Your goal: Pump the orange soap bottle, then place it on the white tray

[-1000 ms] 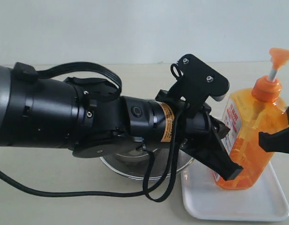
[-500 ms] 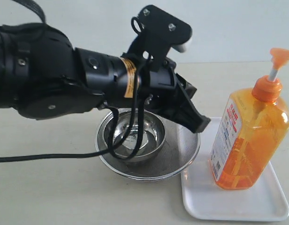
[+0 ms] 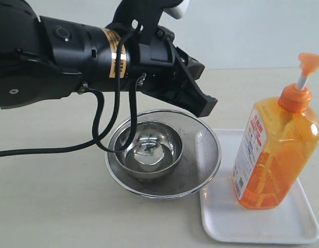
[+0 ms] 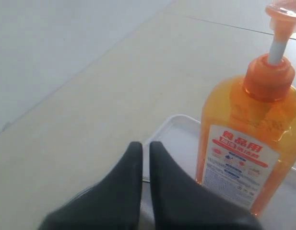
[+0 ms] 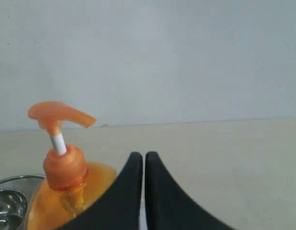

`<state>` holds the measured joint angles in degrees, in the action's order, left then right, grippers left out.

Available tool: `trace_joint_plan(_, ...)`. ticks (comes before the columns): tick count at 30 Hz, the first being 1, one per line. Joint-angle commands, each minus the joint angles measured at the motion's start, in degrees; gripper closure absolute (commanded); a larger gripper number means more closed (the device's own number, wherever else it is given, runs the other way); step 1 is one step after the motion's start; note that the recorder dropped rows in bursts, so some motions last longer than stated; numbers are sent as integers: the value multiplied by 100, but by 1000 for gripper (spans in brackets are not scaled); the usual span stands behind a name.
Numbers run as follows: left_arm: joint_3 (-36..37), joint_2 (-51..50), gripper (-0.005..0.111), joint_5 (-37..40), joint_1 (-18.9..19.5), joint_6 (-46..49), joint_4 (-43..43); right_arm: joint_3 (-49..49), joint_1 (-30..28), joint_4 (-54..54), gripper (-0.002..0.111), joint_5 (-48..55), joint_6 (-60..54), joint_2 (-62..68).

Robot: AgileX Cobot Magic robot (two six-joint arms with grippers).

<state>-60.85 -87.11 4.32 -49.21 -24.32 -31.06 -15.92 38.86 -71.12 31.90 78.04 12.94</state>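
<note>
Found the left arm (image 3: 71,57) lifted and drawn back since a second ago, when the left jaws stood against the bottle's flank. Found those jaws now pressed together, gripping nothing, well apart from the bottle. Noted the right jaws likewise pressed together and empty (gone from the exterior view, where one finger showed at the edge a second ago).

Located the white tray (image 3: 221,225) below and beyond the left jaws. Found the orange soap bottle (image 3: 275,150) standing upright on it, near and ahead of the right jaws, unmoved over that second. Judged the placement made and the release complete. Could not confirm the pumping from the raised pump head (image 3: 310,60) alone.

Checked the surface (image 3: 45,206) carrying everything. Recorded a mesh strainer (image 3: 203,165) directly beneath the left jaws, its rim over the tray's edge, and a steel bowl (image 3: 149,152) nested inside it. Saw nothing blocking further retreat of either arm.
</note>
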Motion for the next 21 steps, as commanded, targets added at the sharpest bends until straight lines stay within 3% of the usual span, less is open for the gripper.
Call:
trace_joint_plan(1, 31, 40, 102, -39, 3, 26, -19, -39, -1, -11, 108, 3, -66, -42)
trace_joint_plan(13, 31, 40, 102, -39, 3, 26, -19, -27, -1, 83, 108, 3, -66, -42)
trace_joint_plan(18, 31, 40, 102, -39, 3, 26, -19, -125, -1, 2310, 108, 810, -777, -42)
trace_joint_plan(21, 31, 40, 102, -39, 3, 26, -19, -413, -1, 2561, 108, 855, -1875, -42)
